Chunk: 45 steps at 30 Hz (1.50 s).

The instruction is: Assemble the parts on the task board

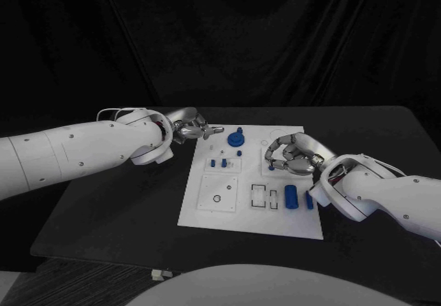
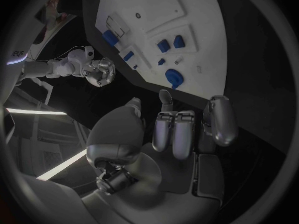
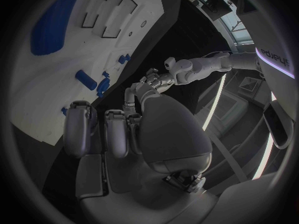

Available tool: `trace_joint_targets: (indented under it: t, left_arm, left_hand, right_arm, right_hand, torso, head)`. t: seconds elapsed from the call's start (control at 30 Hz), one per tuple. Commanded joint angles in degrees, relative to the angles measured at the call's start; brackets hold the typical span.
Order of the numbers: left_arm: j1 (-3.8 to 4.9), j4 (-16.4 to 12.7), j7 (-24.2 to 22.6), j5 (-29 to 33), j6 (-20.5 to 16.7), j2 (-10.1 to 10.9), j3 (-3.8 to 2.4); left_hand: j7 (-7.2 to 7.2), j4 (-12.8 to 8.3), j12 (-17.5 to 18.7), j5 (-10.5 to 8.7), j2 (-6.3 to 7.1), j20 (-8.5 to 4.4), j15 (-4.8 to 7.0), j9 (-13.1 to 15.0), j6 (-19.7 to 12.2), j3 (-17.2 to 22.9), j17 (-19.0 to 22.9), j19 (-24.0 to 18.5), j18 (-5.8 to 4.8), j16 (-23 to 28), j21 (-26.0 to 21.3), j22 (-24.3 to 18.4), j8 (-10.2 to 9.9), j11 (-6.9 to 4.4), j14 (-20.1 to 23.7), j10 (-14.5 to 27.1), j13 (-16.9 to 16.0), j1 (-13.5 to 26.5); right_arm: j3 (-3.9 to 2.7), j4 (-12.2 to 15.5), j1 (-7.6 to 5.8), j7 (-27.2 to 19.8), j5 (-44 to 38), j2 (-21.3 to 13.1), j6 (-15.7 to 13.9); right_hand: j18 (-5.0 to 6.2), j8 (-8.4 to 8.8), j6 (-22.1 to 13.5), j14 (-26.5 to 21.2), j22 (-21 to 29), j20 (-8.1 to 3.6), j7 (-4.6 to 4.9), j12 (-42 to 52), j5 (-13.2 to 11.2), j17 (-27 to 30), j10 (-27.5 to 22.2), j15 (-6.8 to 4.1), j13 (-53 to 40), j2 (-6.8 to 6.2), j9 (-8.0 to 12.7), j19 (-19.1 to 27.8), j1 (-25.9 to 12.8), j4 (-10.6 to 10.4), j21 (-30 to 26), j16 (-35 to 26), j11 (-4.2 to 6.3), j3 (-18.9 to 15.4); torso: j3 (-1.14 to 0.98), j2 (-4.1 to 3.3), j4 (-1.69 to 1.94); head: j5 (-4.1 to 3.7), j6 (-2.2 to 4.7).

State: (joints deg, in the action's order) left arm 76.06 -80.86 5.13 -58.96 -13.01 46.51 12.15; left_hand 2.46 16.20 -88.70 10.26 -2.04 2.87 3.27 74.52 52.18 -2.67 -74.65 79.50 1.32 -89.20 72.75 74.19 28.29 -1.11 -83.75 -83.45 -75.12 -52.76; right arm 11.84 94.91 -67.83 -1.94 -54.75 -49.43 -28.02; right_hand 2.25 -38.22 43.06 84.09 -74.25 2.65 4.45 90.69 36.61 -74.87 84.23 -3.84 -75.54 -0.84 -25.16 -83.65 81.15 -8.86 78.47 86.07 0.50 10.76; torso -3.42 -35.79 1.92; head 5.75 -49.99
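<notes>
- White rectangular task board [image 1: 207,213] flat in the middle of the black worktop [image 1: 110,210], with raised white panels and slot-shaped cut-outs on its surface.
- Left silver hand [image 1: 191,131] just off the board's far left corner, fingers curled in with nothing seen between them; same curl in the left wrist view [image 2: 181,129], palm bare.
- Round blue knob-like part [image 1: 236,138] standing near the board's far edge, just beside the left hand's fingertips but apart from them; seen also from the left wrist [image 2: 174,77].
- Two small blue pegs [image 1: 218,163] upright side by side on a raised panel nearer the board's middle.
- Blue cylinder-shaped part [image 1: 290,197] lying on the board's right half, beside the rectangular cut-outs; a smaller blue piece [image 1: 310,201] at the board's right edge.
- Right silver hand [image 1: 292,155] over the board's right side, fingers curled inward; cannot tell whether anything is pinched under them.
</notes>
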Motion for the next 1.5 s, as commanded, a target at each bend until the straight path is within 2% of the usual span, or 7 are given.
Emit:
trace_joint_targets:
  t: [0.03, 0.37, 0.53, 0.73, 0.77, 1.0, 1.5]
  left_arm:
    - [0.36, -0.5, -5.0, 0.3, -4.5, 0.5, -0.01]
    - [-0.03, 0.3, -15.9, -2.4, -7.5, 1.2, 0.03]
    - [-0.81, 1.2, -23.2, -2.6, -10.0, 1.3, 0.04]
    - [-1.73, 1.8, -29.0, -2.7, -12.4, 1.6, 0.04]
    - [-1.89, 1.9, -29.5, -2.7, -12.4, 1.7, 0.04]
    - [-2.65, 2.3, -32.2, -2.7, -12.8, 1.8, 0.05]
    - [-3.9, 3.8, -35.9, -2.7, -12.0, 0.8, 0.05]
  left_hand:
    - [-0.07, 0.5, -0.1, 5.08, -0.62, 0.03, 0.28, 0.9, -1.5, -2.1, -15.3, 0.8, 2.54, -0.8, 1.2, 10.7, 0.1, -0.07, -6.3, -5.5, -13.9, -4.4]
    - [1.41, -0.1, 2.3, 10.97, -0.49, 1.02, -0.99, -5.9, -5.3, 1.8, -15.3, -1.6, 3.05, -0.8, -1.2, 10.0, -6.0, 1.28, -6.3, -3.0, -11.9, -22.1]
    - [2.65, 0.0, 11.0, 10.63, 0.83, 2.13, -2.49, -11.6, -5.6, 5.8, -8.4, -8.7, 4.41, 3.2, -8.2, 7.9, -9.1, 2.68, 1.2, 6.9, -5.3, -30.5]
    - [3.44, 0.3, 36.9, 10.35, 2.99, 3.15, -3.7, -16.0, -4.4, 11.6, 9.3, -18.0, 5.83, 15.6, -15.8, 5.6, -9.8, 3.75, 21.1, 29.8, 14.8, -35.1]
    - [4.02, 0.3, 43.7, 10.02, 3.44, 3.66, -4.54, -18.0, -4.2, 12.9, 19.1, -25.2, 6.8, 23.3, -22.7, 3.6, -10.7, 4.59, 32.8, 34.2, 20.2, -34.5]
    - [5.58, 0.2, 56.0, 8.94, 5.37, 5.54, -7.84, -27.1, -1.3, 16.7, 31.1, -39.2, 6.35, 35.0, -33.0, 1.5, -13.4, 7.49, 44.5, 38.2, 34.2, -32.4]
    - [5.74, -0.7, 58.5, 9.32, 5.62, 6.24, -8.83, -30.7, -1.1, 17.5, 36.1, -41.9, 6.19, 37.2, -36.5, 1.4, -14.3, 8.19, 46.0, 38.5, 40.6, -33.7]
  right_arm:
    - [-0.04, 0.1, 0.16, 0.8, -0.1, -0.2, 0.1]
    - [-0.04, 0.4, 0.15, 0.6, -0.1, -0.6, -0.4]
    - [-0.04, 0.6, 0.15, 0.3, -0.1, -0.8, -0.8]
    - [-0.04, 0.9, 0.15, -0.5, -0.1, -1.1, -1.7]
    - [-0.04, 0.9, 0.15, -0.7, -0.1, -1.1, -1.9]
    - [-0.04, 1.2, 0.14, -1.6, -0.1, -1.4, -2.9]
    - [-0.05, 2.0, 0.08, -4.2, -0.1, -2.2, -5.4]
  right_hand:
    - [0.76, -1.49, 0.1, 3.9, -11.8, -0.31, -0.34, -0.7, 1.9, -4.9, 5.8, -0.17, -14.5, 0.0, 0.5, -0.4, -1.9, -0.3, -0.7, -0.6, -0.17, 2.7]
    - [0.76, -1.49, 0.1, 3.9, -11.8, -0.31, -0.34, -0.7, 1.9, -4.9, 5.8, -0.17, -14.5, 0.0, 0.5, -0.4, -1.9, -0.3, -0.7, -0.6, -0.17, 2.7]
    - [0.75, -1.5, 0.1, 3.9, -11.8, -0.31, -0.34, -0.7, 1.9, -4.9, 5.8, -0.17, -14.5, -0.01, 0.5, -0.4, -1.9, -0.2, -0.6, -0.6, -0.17, 2.7]
    - [0.74, -1.52, 0.1, 3.9, -11.8, -0.31, -0.35, -0.7, 1.9, -4.9, 5.8, -0.17, -14.5, -0.03, 0.5, -0.4, -1.9, -0.2, -0.6, -0.5, -0.17, 2.7]
    - [0.74, -1.52, 0.1, 3.9, -11.8, -0.31, -0.35, -0.7, 1.9, -4.9, 5.8, -0.17, -14.5, -0.03, 0.5, -0.4, -1.9, -0.2, -0.6, -0.5, -0.17, 2.7]
    - [0.77, -1.54, 0.1, 3.9, -11.7, -0.31, -0.35, -0.7, 1.9, -4.7, 5.8, -0.17, -14.5, -0.05, 0.5, -0.3, -1.9, -0.2, -0.7, -0.7, -0.16, 2.7]
    - [0.98, -1.48, 0.4, 3.3, -11.5, -0.31, -0.5, -0.7, 0.9, -2.2, 5.8, -0.23, -14.5, -0.3, 0.8, 0.1, -3.0, -1.1, -1.6, -1.9, -0.04, 2.4]
  torso:
    - [-0.02, -0.02, 0.05]
    - [0.0, 0.0, -0.06]
    - [0.0, -0.05, -0.04]
    - [0.0, -0.1, -0.04]
    - [0.0, -0.12, -0.03]
    - [0.01, -0.02, 0.0]
    - [0.01, -0.04, 0.01]
  head:
    - [-0.15, -0.01]
    - [-0.08, -0.01]
    - [-0.11, -0.01]
    - [-0.32, -0.01]
    - [-0.3, -0.01]
    - [-0.5, -0.01]
    - [-0.62, -0.01]
